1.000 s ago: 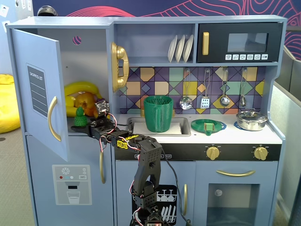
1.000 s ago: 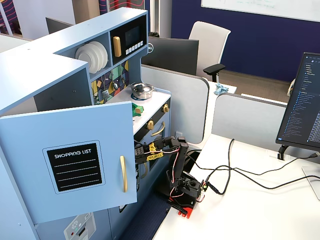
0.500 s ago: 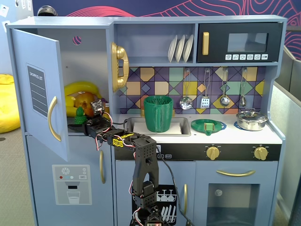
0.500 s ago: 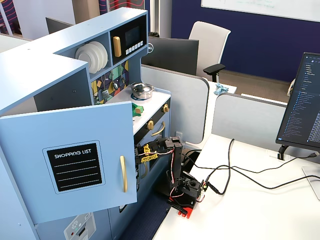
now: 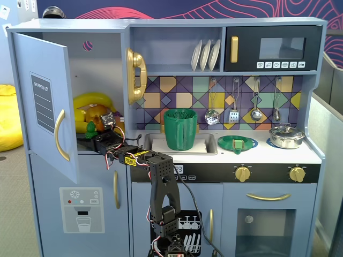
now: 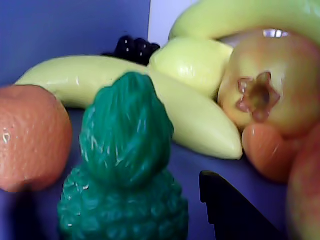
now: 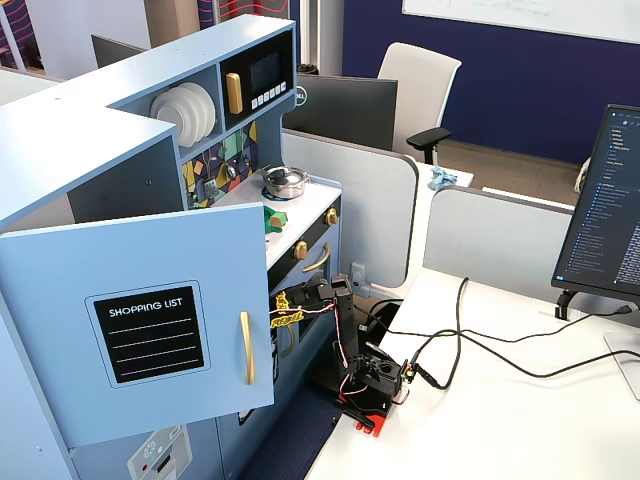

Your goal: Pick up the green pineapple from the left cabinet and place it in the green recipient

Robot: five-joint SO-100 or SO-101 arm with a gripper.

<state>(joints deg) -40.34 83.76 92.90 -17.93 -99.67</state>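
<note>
The green pineapple stands upright on the shelf of the left cabinet, whose door is swung open. In a fixed view it shows small and green in front of the yellow and orange fruits. My gripper is open inside the cabinet. Its jaws stand on either side of the pineapple's body. The right finger is a little clear of it, and the left one is only a dark blur. The gripper reaches in from the right. The green recipient stands upright in the sink.
Bananas, an orange, a lemon and a reddish fruit crowd round the pineapple. A green plate and a pot sit on the counter. In the other fixed view the open door hides the cabinet's inside.
</note>
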